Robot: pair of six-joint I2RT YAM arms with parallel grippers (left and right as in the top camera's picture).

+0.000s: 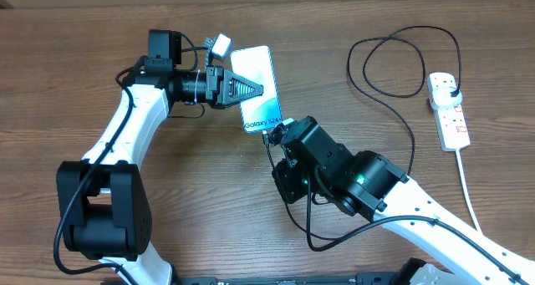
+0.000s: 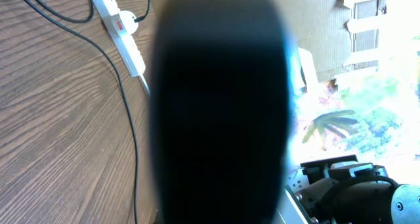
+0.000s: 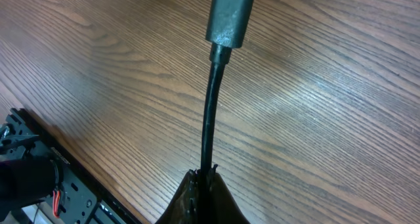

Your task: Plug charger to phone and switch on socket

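Observation:
The phone [image 1: 266, 72], light blue with dark "Galaxy S24" text at its near end, is at the table's middle, and my left gripper [image 1: 256, 89] is shut on it from the left. In the left wrist view the phone [image 2: 220, 106] is a dark blur filling the centre, hiding the fingers. My right gripper [image 3: 205, 175] is shut on the charger [image 3: 210, 112], just behind its connector tip [image 3: 230, 17], which points at the phone's near end [image 1: 269, 133]. The black cable [image 1: 393, 109] loops right to a white plug [image 1: 448, 88] sitting in the white socket [image 1: 449, 109].
The socket's thick white cord [image 1: 468, 185] runs toward the front right edge. In the left wrist view the socket [image 2: 119, 28] and the black cable [image 2: 128, 112] lie on the wood at left, and the right arm [image 2: 357, 191] sits at lower right. A black rail [image 3: 46, 184] marks the table edge.

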